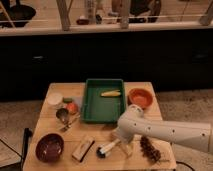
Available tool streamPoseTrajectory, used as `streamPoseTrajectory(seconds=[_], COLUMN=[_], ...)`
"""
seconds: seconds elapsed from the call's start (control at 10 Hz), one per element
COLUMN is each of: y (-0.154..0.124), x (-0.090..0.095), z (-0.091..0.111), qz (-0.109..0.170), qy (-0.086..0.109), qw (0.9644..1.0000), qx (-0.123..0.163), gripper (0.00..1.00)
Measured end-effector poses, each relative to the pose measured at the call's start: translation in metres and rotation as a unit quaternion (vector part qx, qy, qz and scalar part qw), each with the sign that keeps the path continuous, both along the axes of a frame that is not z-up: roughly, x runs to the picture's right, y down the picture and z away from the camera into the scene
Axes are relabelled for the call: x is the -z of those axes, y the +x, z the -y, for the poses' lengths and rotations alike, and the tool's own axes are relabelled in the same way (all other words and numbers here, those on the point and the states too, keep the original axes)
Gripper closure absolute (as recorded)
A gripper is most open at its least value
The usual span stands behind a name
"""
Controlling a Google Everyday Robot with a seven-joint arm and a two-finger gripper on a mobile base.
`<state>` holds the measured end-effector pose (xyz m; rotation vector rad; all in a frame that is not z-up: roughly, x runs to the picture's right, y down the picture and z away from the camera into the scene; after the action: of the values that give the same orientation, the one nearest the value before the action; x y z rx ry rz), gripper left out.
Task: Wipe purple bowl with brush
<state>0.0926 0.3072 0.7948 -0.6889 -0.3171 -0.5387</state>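
The purple bowl (49,146) stands at the front left corner of the wooden table (100,131), upright and apart from everything else. The brush (108,148) lies flat near the front middle, its white handle pointing right and up and its dark bristle head toward the bowl. My white arm reaches in from the right. Its gripper (124,144) hangs down over the handle end of the brush and is open. Whether it touches the handle I cannot tell.
A wooden block (83,148) lies between bowl and brush. A green tray (88,102) with a yellow item (110,93) sits mid-table, with an orange bowl (139,97) to its right. A white cup (54,99), an orange fruit (72,107) and a metal scoop (63,115) are at left. A dark bunch (150,149) lies front right.
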Motion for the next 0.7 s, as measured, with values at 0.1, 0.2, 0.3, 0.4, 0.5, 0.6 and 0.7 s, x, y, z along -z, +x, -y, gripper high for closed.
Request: streamPoseTrajectory(seconds=[0.1,0.2,0.3,0.4,0.5,0.6,0.7], y=[0.0003,0.0003,0.0003,-0.0001,0.0000,0.0000,-0.0002], x=[-0.0004,-0.0005,-0.0001,0.0003,0.0003,0.0001,-0.0001], z=[-0.0006,-0.0011,-0.0011,-0.0008,-0.0007,-0.0011,-0.0018], qz=[0.000,0.000,0.000,0.000,0.000,0.000,-0.001], qy=[-0.002,-0.003,-0.004,-0.004,-0.004,-0.006,-0.008], qw=[1.0000,1.0000,1.0000,1.0000,1.0000,1.0000,0.9999], qx=[-0.004,-0.005,-0.005,-0.004,-0.005,-0.008,-0.009], gripper=[0.20,0.20,0.20,0.20,0.20,0.20,0.20])
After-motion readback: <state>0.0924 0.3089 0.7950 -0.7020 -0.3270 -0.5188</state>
